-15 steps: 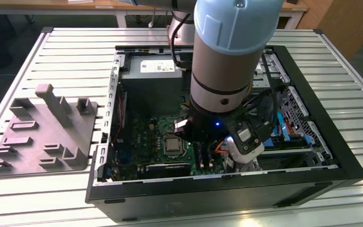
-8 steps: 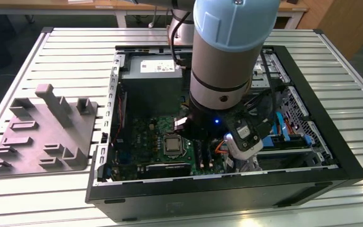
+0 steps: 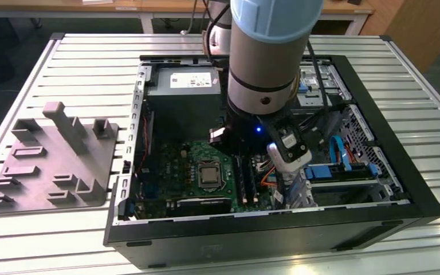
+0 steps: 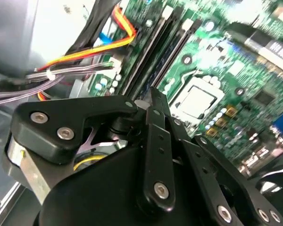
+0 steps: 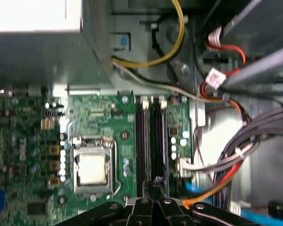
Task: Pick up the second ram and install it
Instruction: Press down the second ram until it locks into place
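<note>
While the matte black tool [image 5: 156, 184] hangs over the long black slots [image 5: 151, 141] of the glossy green motherboard [image 5: 99, 127], its fingers look pressed together; nothing visibly pinched. A grey slotted holder [image 3: 52, 157] rests on the ribbed metal counter [image 3: 90, 63].

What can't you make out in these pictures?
- Pincer tip: in the exterior view the arm hides it.
- Ram stick: in both wrist views, the slots are too blurred to tell whether it is seated.
</note>
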Action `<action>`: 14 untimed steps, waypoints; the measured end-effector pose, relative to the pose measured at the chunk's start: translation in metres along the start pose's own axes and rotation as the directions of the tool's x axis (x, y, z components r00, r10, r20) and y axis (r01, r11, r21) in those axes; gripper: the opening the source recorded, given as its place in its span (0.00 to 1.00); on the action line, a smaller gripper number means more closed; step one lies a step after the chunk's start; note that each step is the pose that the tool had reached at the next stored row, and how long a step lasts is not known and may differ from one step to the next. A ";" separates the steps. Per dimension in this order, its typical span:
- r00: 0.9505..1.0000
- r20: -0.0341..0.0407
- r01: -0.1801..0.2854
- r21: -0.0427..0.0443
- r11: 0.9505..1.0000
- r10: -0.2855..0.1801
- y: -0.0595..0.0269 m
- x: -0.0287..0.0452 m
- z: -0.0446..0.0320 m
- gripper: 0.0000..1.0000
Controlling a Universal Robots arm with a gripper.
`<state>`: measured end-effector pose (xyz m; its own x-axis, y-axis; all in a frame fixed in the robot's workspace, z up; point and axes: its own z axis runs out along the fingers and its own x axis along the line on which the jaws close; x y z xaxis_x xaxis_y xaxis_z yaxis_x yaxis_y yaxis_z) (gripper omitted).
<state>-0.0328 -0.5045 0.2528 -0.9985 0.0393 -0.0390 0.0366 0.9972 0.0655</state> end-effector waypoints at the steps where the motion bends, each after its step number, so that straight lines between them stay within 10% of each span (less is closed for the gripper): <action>1: 1.000 0.000 0.000 0.000 1.000 0.000 0.0036 0.0002 0.0002 0.10; 14: 1.000 0.000 0.000 0.000 1.000 0.000 0.0145 0.0004 -0.0066 0.10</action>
<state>-0.0329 -0.4905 0.2603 -0.9985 0.0392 -0.0390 0.0366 0.9972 0.0655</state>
